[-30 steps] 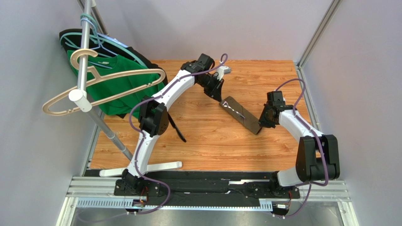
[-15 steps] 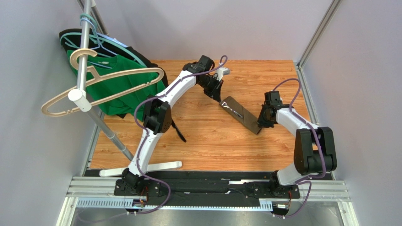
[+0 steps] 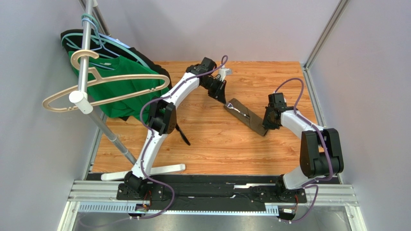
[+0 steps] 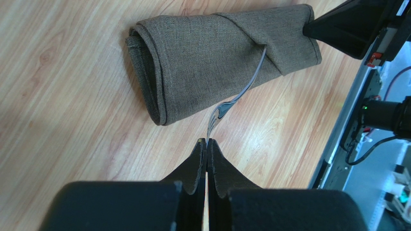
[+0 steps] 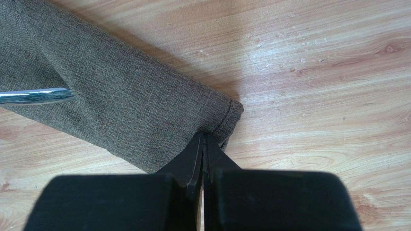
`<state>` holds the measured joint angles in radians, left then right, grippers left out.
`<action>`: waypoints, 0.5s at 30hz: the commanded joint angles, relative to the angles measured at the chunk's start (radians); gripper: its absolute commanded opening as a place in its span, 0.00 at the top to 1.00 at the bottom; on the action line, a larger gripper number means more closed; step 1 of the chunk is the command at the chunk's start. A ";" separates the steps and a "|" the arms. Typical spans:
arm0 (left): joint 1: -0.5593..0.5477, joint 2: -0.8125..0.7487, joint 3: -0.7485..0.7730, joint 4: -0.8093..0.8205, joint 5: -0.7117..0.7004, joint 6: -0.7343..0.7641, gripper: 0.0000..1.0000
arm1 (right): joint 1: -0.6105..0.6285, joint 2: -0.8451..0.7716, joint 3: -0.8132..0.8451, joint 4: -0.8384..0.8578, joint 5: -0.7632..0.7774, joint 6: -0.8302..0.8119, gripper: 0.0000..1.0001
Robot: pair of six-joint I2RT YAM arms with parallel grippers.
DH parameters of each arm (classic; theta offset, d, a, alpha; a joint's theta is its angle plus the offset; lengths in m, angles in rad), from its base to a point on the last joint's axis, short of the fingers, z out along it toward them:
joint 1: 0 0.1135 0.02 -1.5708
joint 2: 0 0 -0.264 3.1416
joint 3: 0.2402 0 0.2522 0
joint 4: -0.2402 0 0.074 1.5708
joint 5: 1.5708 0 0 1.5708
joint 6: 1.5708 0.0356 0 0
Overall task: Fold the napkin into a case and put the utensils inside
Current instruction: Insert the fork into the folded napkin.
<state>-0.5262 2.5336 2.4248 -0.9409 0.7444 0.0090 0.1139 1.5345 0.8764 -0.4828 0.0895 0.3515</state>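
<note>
The olive-brown napkin (image 3: 247,116), folded into a narrow long case (image 4: 217,53), lies slanted on the wooden table (image 3: 217,149). From its diagonal fold sticks out the silvery end of one utensil (image 4: 230,100), thin and curved. My left gripper (image 4: 207,142) is shut on the tip of that metal end, just off the case's far-left end (image 3: 223,98). My right gripper (image 5: 204,137) is shut on the hem at the case's other end (image 3: 265,126). A bit of the metal utensil (image 5: 36,96) also shows in the right wrist view. Only the other end of the utensil is hidden inside the cloth.
A metal clothes rack (image 3: 87,53) stands at the left with hangers (image 3: 96,91), a green shirt (image 3: 120,89) and a black garment behind it. Its white foot (image 3: 159,170) lies near the left arm's base. A slim dark object (image 3: 182,134) lies by the left arm.
Both arms have shifted slightly and the case has stayed in place. Both grippers have stayed shut.
</note>
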 commanded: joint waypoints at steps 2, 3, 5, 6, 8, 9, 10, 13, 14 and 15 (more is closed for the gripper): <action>0.009 0.030 0.057 0.040 0.093 -0.086 1.00 | 0.010 0.004 0.018 0.043 0.027 -0.022 1.00; 0.009 0.034 0.057 0.043 0.092 -0.087 1.00 | 0.013 0.004 0.021 0.043 0.024 -0.025 1.00; 0.009 0.040 0.059 0.044 0.095 -0.092 1.00 | 0.015 0.003 0.021 0.044 0.026 -0.028 1.00; 0.009 0.042 0.059 0.042 0.095 -0.092 1.00 | 0.017 0.000 0.021 0.044 0.032 -0.029 1.00; 0.009 0.042 0.059 0.021 0.098 -0.071 1.00 | 0.017 -0.002 0.018 0.046 0.036 -0.031 1.00; 0.011 0.040 0.056 0.007 0.086 -0.061 1.00 | 0.017 -0.002 0.016 0.043 0.041 -0.032 1.00; 0.012 0.037 0.053 -0.013 0.076 -0.052 1.00 | 0.018 -0.004 0.015 0.043 0.041 -0.032 1.00; 0.023 0.019 0.023 -0.024 0.076 -0.041 1.00 | 0.021 -0.007 0.012 0.049 0.042 -0.034 1.00; 0.025 0.007 0.016 -0.025 0.076 -0.034 1.00 | 0.020 -0.005 0.012 0.047 0.042 -0.034 1.00; 0.026 0.002 0.007 -0.025 0.078 -0.030 1.00 | 0.021 -0.005 0.013 0.047 0.041 -0.034 1.00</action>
<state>-0.5209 2.5782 2.4321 -0.9447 0.7990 -0.0471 0.1280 1.5349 0.8764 -0.4801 0.1066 0.3328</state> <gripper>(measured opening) 0.007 0.006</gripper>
